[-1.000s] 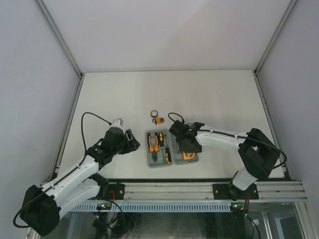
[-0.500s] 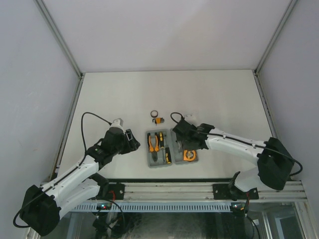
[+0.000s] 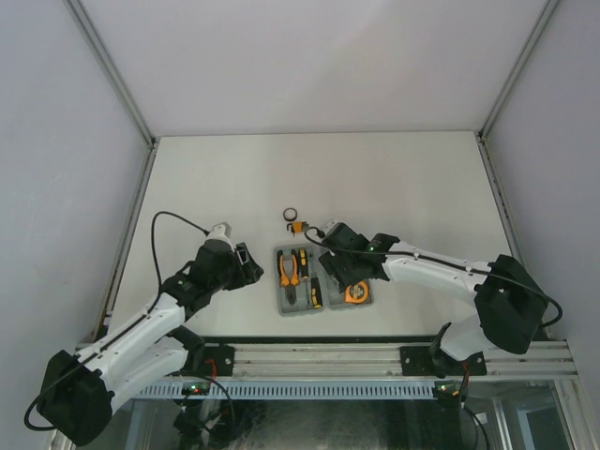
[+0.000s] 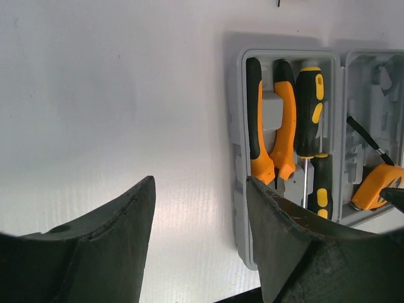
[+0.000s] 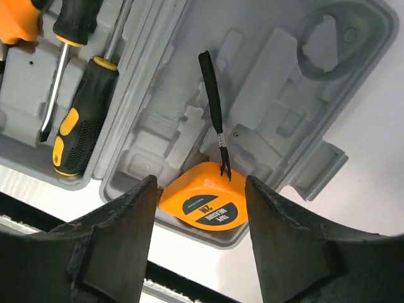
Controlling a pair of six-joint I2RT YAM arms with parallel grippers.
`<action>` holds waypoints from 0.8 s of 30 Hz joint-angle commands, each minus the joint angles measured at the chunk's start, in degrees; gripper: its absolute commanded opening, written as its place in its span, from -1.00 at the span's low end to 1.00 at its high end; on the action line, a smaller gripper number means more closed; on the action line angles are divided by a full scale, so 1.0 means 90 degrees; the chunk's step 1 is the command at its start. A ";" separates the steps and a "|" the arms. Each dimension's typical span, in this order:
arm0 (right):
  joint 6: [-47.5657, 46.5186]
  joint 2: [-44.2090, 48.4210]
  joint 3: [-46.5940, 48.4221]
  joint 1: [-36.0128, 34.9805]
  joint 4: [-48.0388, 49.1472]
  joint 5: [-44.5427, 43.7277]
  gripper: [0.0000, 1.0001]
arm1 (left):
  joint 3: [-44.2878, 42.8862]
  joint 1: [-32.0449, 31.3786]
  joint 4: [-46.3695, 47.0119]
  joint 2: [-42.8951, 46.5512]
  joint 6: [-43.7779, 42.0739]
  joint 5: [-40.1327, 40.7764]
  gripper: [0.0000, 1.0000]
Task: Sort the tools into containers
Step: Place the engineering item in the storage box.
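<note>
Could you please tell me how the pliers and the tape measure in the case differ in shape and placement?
The pliers are long with two handles; the tape measure is compact and rounded with a black strap. The pliers share one half of the tool case with two screwdrivers; the tape measure sits alone in the other half. Both are largely orange and inside the case.

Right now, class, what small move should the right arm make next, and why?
Probably move the right end effector past the far edge of the case to the hex key set. Its jaws stand open and empty over the seated tape measure, while the hex key set and black ring lie outside the case.
</note>
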State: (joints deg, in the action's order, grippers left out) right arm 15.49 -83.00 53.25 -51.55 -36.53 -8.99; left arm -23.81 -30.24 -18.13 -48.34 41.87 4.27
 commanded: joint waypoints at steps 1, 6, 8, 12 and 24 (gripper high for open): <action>-0.0693 -0.0161 0.0128 0.0134 0.0234 0.0354 0.13 | -0.0159 0.0042 0.0083 0.0157 -0.0045 0.0030 0.27; -0.0861 -0.0546 0.0237 0.0109 -0.0113 0.0255 0.21 | -0.0114 0.0045 0.0086 0.0211 0.0003 0.0044 0.27; -0.0922 -0.0668 0.0240 0.0087 -0.0188 0.0270 0.24 | -0.0104 0.0046 0.0081 0.0205 0.0006 0.0038 0.27; -0.0958 -0.0807 0.0241 0.0049 -0.0218 0.0206 0.25 | -0.0106 0.0040 0.0080 0.0224 0.0006 0.0033 0.27; -0.0249 -0.0906 0.0238 0.0245 -0.0316 0.0062 -0.39 | -0.0124 0.0043 0.0071 0.0171 -0.0003 0.0049 0.27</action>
State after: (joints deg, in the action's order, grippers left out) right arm 9.28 -90.61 54.46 -50.24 -37.67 -7.88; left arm -23.81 -30.22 -18.20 -47.20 41.91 4.32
